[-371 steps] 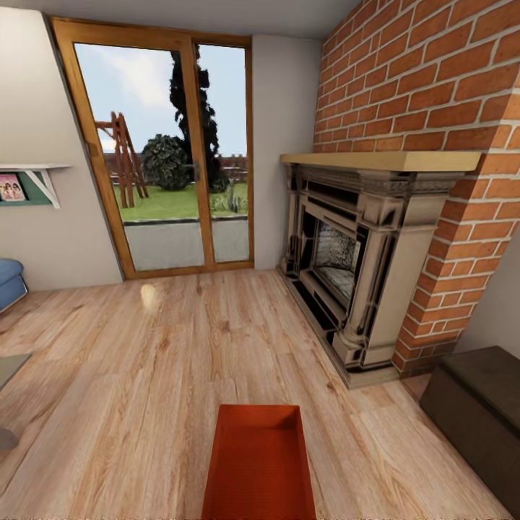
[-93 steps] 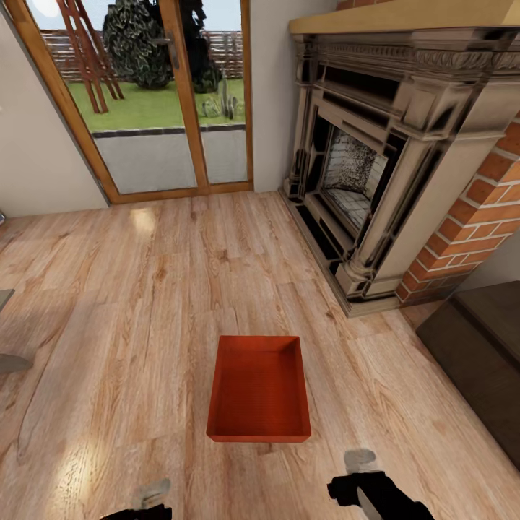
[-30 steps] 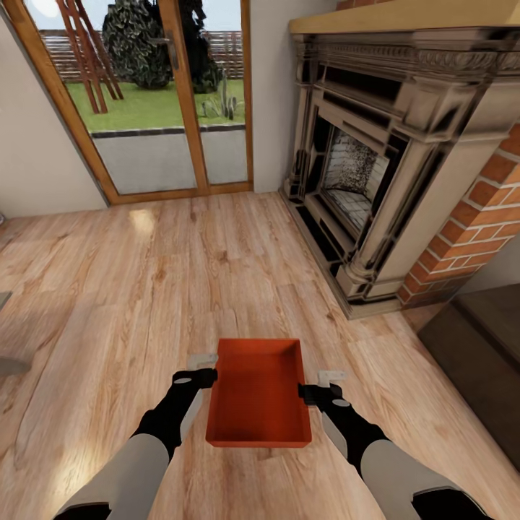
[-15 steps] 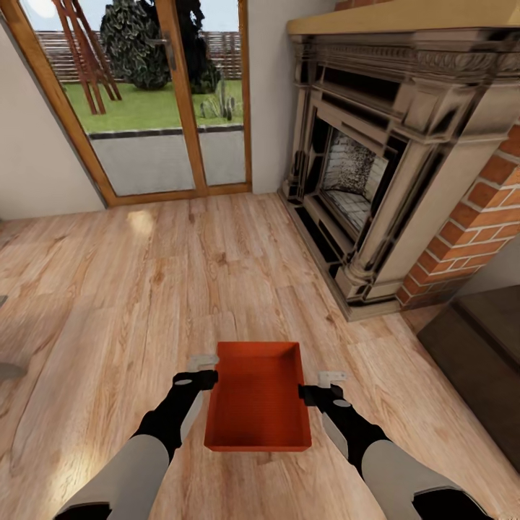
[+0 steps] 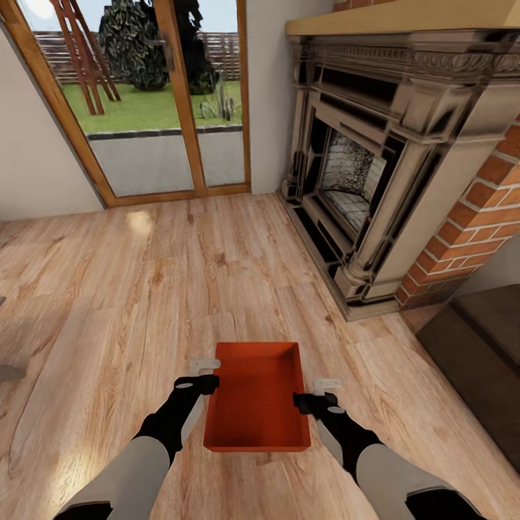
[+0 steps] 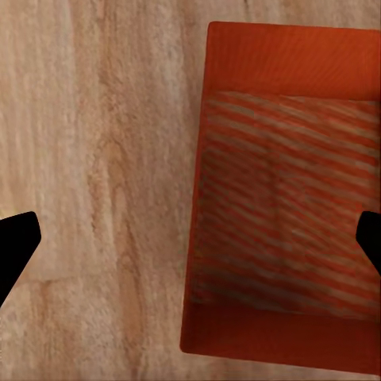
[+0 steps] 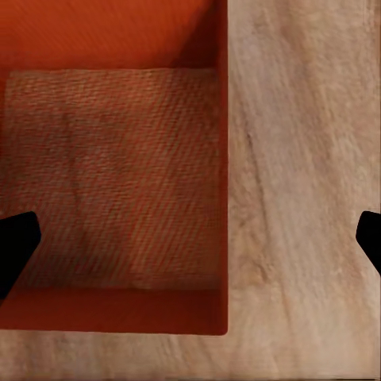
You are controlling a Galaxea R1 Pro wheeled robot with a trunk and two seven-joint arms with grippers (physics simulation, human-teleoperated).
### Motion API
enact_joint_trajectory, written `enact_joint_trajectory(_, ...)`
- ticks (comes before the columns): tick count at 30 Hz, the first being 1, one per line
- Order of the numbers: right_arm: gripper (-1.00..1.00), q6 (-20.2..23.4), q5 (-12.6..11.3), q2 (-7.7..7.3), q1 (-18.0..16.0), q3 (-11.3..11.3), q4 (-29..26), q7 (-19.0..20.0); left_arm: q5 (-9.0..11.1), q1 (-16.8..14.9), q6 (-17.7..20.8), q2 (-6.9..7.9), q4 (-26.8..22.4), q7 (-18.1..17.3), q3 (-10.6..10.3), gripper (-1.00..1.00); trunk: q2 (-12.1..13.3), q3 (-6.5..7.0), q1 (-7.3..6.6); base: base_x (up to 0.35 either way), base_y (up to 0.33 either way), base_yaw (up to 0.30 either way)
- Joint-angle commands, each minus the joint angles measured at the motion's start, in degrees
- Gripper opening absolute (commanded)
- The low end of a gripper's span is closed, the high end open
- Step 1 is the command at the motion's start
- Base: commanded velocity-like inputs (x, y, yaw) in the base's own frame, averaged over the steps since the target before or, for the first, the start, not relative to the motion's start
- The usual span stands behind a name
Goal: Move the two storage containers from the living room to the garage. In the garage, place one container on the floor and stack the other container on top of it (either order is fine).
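Observation:
One red-orange storage container (image 5: 256, 397) lies on the living room's light wood-plank floor, just in front of me. My left gripper (image 5: 206, 374) hangs at its left long wall and my right gripper (image 5: 312, 394) at its right long wall. In the left wrist view the left gripper (image 6: 190, 242) is open, its dark fingertips (image 6: 16, 246) far apart on either side of the container (image 6: 286, 198) wall. The right gripper (image 7: 190, 242) is open too and straddles the opposite wall of the container (image 7: 111, 175). The container is empty.
A brick fireplace (image 5: 375, 166) with a stone surround stands ahead on the right. A dark brown bench (image 5: 480, 354) sits at the right edge. A wood-framed glass door (image 5: 152, 101) is ahead on the left. Open plank floor (image 5: 108, 289) lies to the left.
Both arms came forward from the lower edge and now flank the container. In the last half second the right gripper edged inward over the right wall. The view shifted slightly.

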Motion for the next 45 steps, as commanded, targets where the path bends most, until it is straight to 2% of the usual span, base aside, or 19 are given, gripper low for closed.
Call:
enact_joint_trajectory(1,1.0,0.0,-0.3,0.07,0.0,0.5,0.2,-0.3,-0.6,0.0,0.3,-0.07,-0.1,-0.1,0.3,1.0,0.0,-0.04,0.0,0.0,0.0,0.0)
enact_joint_trajectory(13,1.0,-0.1,0.5,0.72,-0.1,0.4,2.1,-0.4,-0.7,0.0,0.3,-0.3,3.1,0.0,0.4,1.0,0.0,-0.04,0.0,0.0,0.0,0.0)
enact_joint_trajectory(18,1.0,-0.2,0.4,0.82,0.0,0.4,2.1,-0.9,-0.4,0.0,-2.6,-0.3,3.4,0.1,0.4,1.0,0.0,-0.04,0.0,0.0,0.0,0.0)
enact_joint_trajectory(22,1.0,-0.1,0.4,0.81,0.0,0.4,2.1,-0.8,-0.4,0.0,-3.4,-0.3,3.5,0.5,0.4,1.0,0.0,-0.04,0.0,0.0,0.0,0.0)
enact_joint_trajectory(45,1.0,0.7,0.4,0.78,-0.1,0.4,2.1,-0.5,-0.4,0.0,-3.5,-0.3,3.7,0.7,0.4,1.0,0.0,-0.3,0.0,0.0,0.0,0.0)
